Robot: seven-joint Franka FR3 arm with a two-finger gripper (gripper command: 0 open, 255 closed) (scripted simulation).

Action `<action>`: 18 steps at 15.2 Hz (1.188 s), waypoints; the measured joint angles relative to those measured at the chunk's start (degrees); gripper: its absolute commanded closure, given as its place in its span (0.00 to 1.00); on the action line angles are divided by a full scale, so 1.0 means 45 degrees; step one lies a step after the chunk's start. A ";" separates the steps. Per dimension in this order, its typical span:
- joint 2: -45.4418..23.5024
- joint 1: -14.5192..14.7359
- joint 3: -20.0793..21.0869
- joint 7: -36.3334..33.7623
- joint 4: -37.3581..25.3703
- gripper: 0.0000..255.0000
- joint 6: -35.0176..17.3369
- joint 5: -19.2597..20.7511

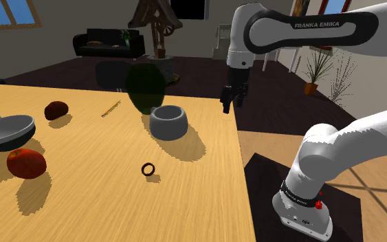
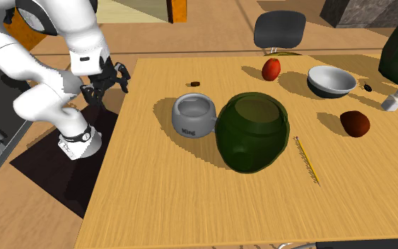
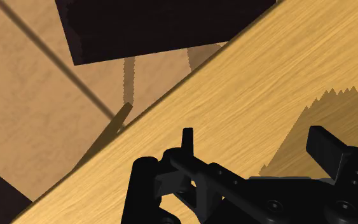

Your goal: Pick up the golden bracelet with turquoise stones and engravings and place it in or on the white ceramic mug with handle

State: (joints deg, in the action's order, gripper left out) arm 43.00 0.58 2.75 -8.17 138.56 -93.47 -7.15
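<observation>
The bracelet is a small dark ring standing on its edge on the wooden table, toward the front in the shoulder view. In the second exterior view the bracelet lies beyond the mug. The mug is grey, squat and upright, its inside bare; the mug stands beside a big green jar. My gripper hangs open in the air over the table's edge near the stand, well apart from both. The gripper holds nothing. In the wrist view the gripper looks down on the table's edge and the floor.
A dark green jar stands right by the mug. Farther along the table are a grey bowl, a red fruit, a dark red lump, a white shaker and a thin yellow stick. A dark chair stands behind.
</observation>
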 measured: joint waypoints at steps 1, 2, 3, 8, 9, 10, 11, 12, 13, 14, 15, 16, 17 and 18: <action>0.0000 0.0000 0.0000 0.0000 0.0000 0.00 0.0000 0.0000; -0.0042 0.0076 0.0135 -0.0078 0.0077 0.00 -0.0196 -0.0086; -0.0105 0.0188 0.0334 -0.0190 0.0178 0.00 -0.0485 -0.0208; -0.0813 0.0826 0.1553 -0.0846 0.0261 0.00 -0.2120 -0.0819; -0.0996 0.0930 0.1779 -0.0944 0.0248 0.00 -0.2463 -0.0897; -0.1175 0.1047 0.2041 -0.1075 0.0295 0.00 -0.2858 -0.0991; -0.1321 0.1150 0.2275 -0.1198 0.0263 0.00 -0.3156 -0.1054; -0.1523 0.1245 0.2520 -0.1332 0.0172 0.00 -0.3445 -0.1108; -0.1687 0.1365 0.2812 -0.1523 0.0107 0.00 -0.3731 -0.1178; -0.1990 0.1444 0.3106 -0.1676 0.0076 0.00 -0.4168 -0.1217; -0.2328 0.1507 0.3398 -0.1851 -0.0088 0.00 -0.4532 -0.1222; -0.2548 0.1579 0.3659 -0.2013 -0.0182 0.00 -0.4833 -0.1227; -0.2775 0.1647 0.3939 -0.2198 -0.0291 0.00 -0.5133 -0.1212; -0.3104 0.1673 0.4212 -0.2359 -0.0451 0.00 -0.5469 -0.1151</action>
State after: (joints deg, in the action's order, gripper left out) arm 29.03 8.11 21.70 -18.79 136.53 -118.08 -12.33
